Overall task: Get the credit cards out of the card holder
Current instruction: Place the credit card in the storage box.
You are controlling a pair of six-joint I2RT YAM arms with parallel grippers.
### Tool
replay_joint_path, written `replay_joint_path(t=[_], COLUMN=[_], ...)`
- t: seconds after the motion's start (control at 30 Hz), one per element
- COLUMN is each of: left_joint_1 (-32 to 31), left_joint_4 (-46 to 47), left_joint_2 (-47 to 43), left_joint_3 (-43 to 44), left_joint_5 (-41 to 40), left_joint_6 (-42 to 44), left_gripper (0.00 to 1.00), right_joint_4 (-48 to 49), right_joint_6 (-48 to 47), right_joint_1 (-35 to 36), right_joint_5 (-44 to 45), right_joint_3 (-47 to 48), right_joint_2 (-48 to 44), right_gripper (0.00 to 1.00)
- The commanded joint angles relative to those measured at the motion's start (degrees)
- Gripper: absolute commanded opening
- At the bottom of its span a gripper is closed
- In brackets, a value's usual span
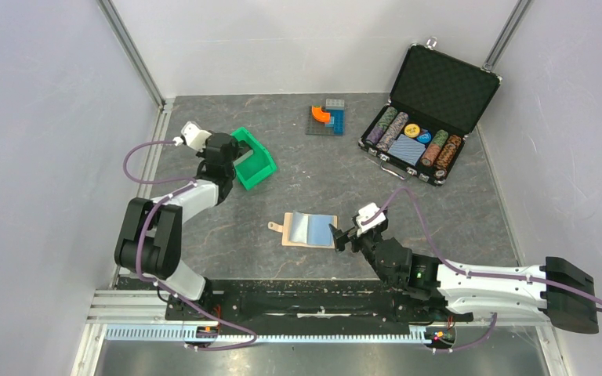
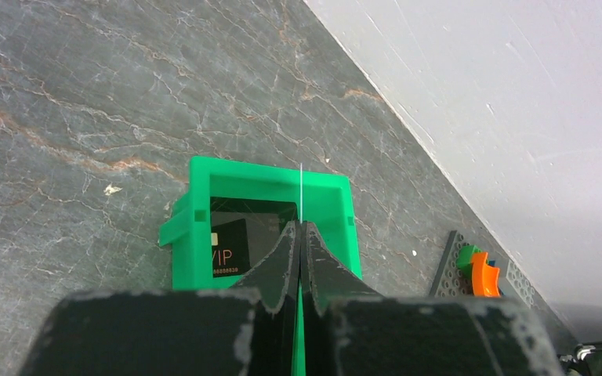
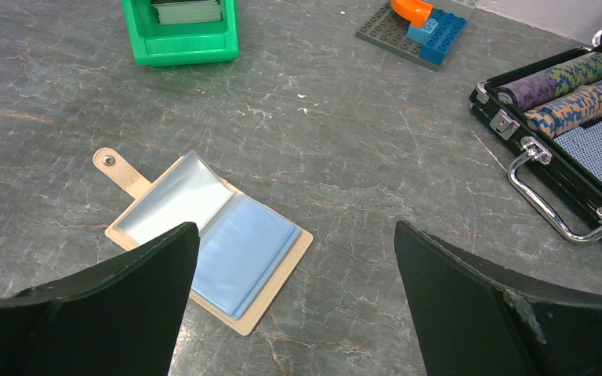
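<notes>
The top external camera looks down from behind the arm bases over the whole table (image 1: 313, 176). The left wrist camera faces down, close above the green bin (image 2: 266, 178). The right wrist camera looks obliquely across the card holder (image 3: 212, 235) toward that bin.

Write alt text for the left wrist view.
Left fingers pinch a thin credit card, seen edge-on, above a green bin in which a dark VIP card lies flat. A grey marbled table surrounds the bin, with a white wall at upper right and toy bricks at the right edge.
</notes>
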Motion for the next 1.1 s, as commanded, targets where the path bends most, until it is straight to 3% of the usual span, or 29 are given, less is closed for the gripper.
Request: replay_joint_path(t=[0.0,0.4,1.07], left_joint_1=[-0.54,-0.58,-1.68], left_joint_4=[3.0,2.33,4.53], left_joint_2=[1.21,5.26,10.48], left_joint_3=[-0.61,0.68,3.77], left_joint_5=[-5.85,-7.47,-9.25], left_joint_6=[0.62,-3.07,-0.9], left_gripper=[0.02,0.02,0.02], right_joint_4=[1.26,1.17,0.22], right_joint_6=[-0.48,-0.95,-3.28], right_joint_1=[0.33,0.29,0.31], right_joint_5=[-0.11,-0.13,0.07], right_joint_3=[2.7,3.76,5.92], right_joint_2=[0.36,0.95,2.52], right_gripper=[0.98,0.98,0.98])
